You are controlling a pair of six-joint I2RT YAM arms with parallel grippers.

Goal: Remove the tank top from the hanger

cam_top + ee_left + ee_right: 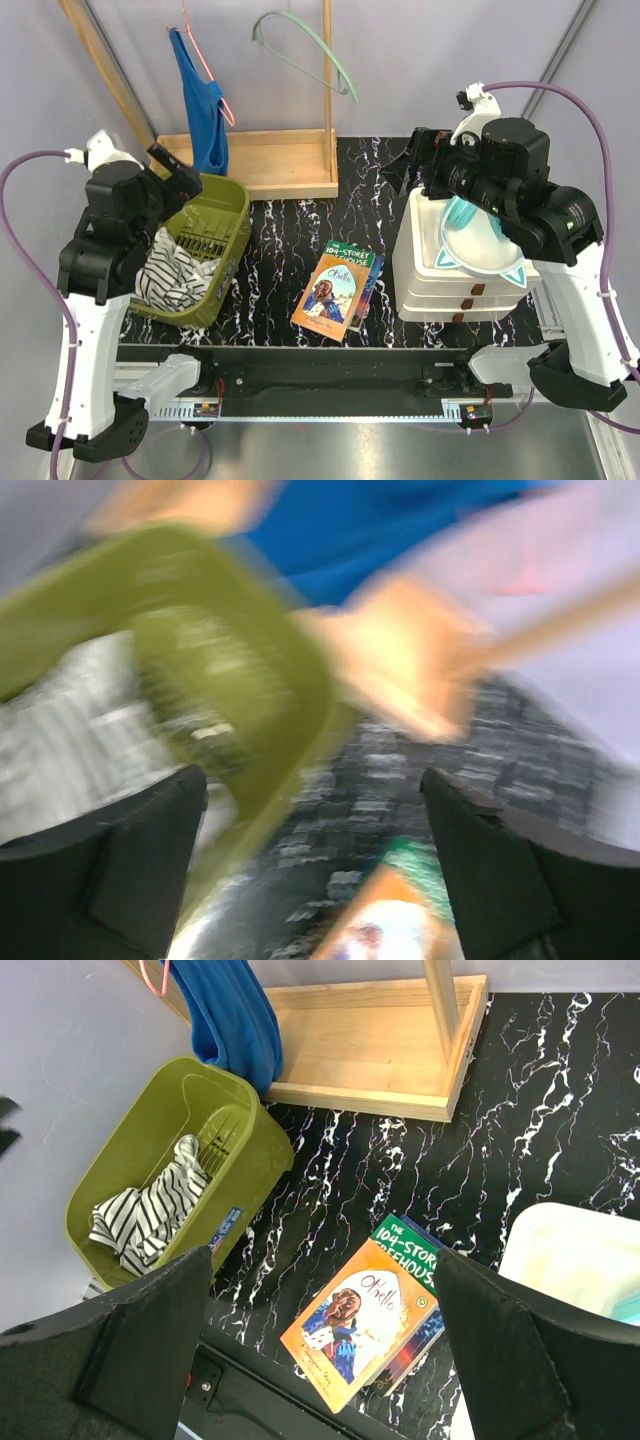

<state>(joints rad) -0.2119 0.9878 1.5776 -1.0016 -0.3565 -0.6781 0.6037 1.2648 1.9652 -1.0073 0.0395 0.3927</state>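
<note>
- Left gripper (312, 795) shows two dark fingers spread wide apart with nothing between them. Its wrist view is heavily blurred.
- Right gripper (322, 1270) is also spread and empty, hanging above the black, white-veined marble tabletop (560, 1110).
- An orange paperback book (326, 292) lies on top of a green-covered book (352, 253) near the middle of the table.
- An olive-green plastic basket (228, 215) sits at 9 o'clock from the books, with a black-and-white striped cloth (170, 270) bundled inside it.
- A white stacked plastic drawer unit (440, 290) stands at 3 o'clock from the books and carries a white bowl with a teal rim (480, 250).
- A light wooden rack (285, 160) stands at 12 o'clock from the books, its flat base just beyond the basket's far corner. A pale green wire hanger (310, 55) shows beside its right upright.
- The blue tank top (205, 110) hangs on a thin pink hanger (211, 78) at 11 o'clock from the books. Its hem reaches down just behind the basket's far rim.
- In the top view the left gripper is near the garment's lower edge, at about 7 o'clock from it. Whether they touch cannot be told.
</note>
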